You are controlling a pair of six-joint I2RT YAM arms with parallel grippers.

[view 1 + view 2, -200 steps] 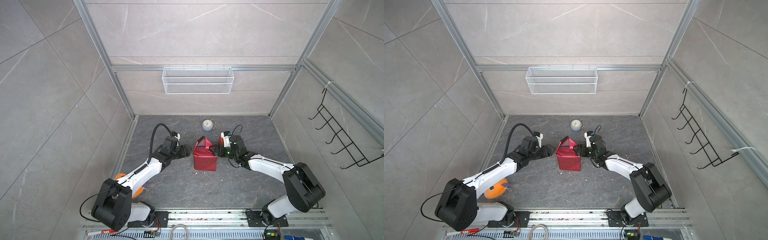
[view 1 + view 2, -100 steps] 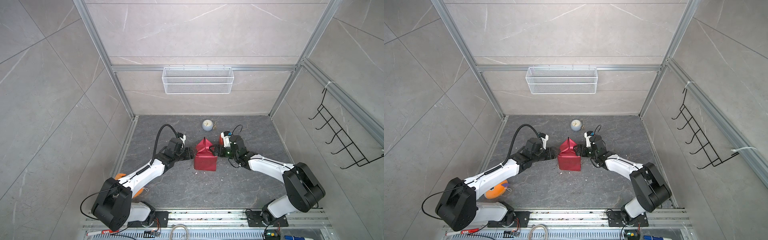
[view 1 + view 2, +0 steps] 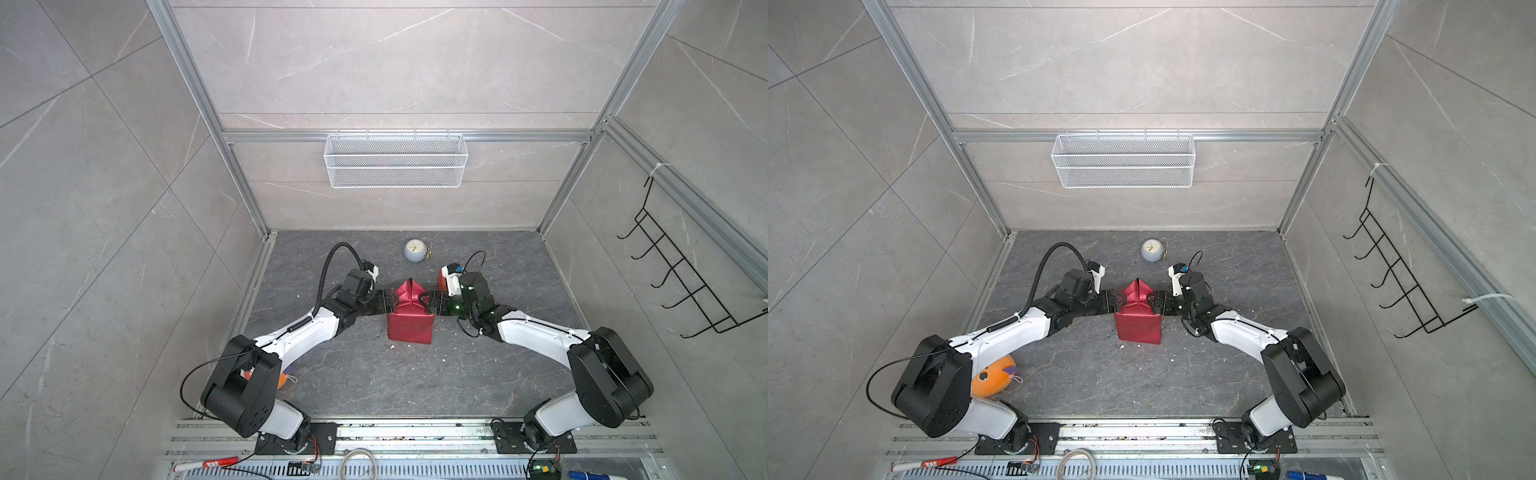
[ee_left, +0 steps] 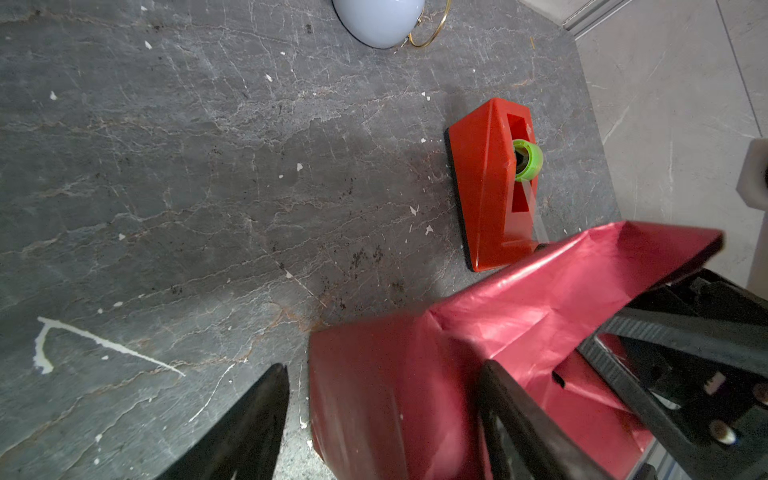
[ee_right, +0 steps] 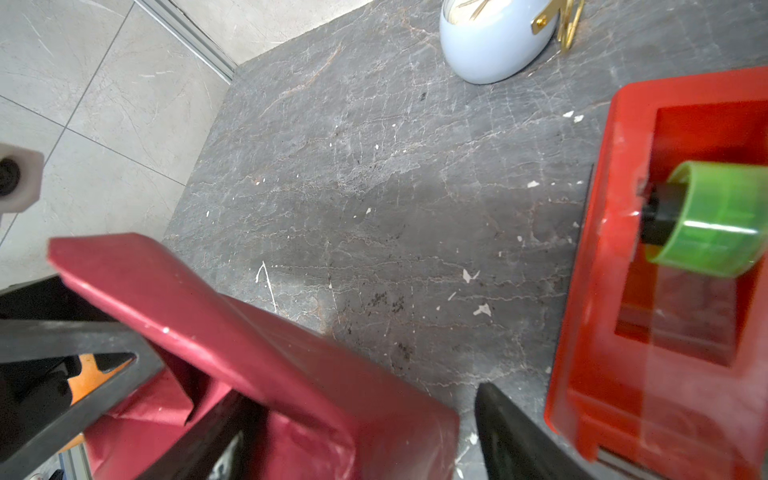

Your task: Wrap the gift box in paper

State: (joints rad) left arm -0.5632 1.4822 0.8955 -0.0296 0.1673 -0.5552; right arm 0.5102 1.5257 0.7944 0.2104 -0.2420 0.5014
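Observation:
The paper [image 3: 409, 328], dark maroon, is folded round a squarish package in the middle of the floor; the gift box itself is hidden inside it. At the far end a paper flap [image 3: 409, 290] stands up in a peak. My left gripper [image 3: 390, 302] is at the package's left far corner. In the left wrist view it [image 4: 382, 415] is open, its fingers [image 4: 257, 428] astride the paper [image 4: 415, 374], with floor showing beside one finger. My right gripper [image 3: 428, 302] mirrors it on the right. It [image 5: 365, 436] also stands open astride the paper [image 5: 291, 374].
A red tape dispenser [image 3: 443, 283] with a green roll [image 5: 715, 216] stands just behind the right wrist. A pale round clock [image 3: 414, 250] sits farther back. An orange ball [image 3: 994, 380] lies by the left arm's base. A wire basket [image 3: 395, 160] and a hook rack [image 3: 681, 274] hang on the walls.
My left gripper has moved right, from a gap away to the package's left side. The right arm has stayed where it was.

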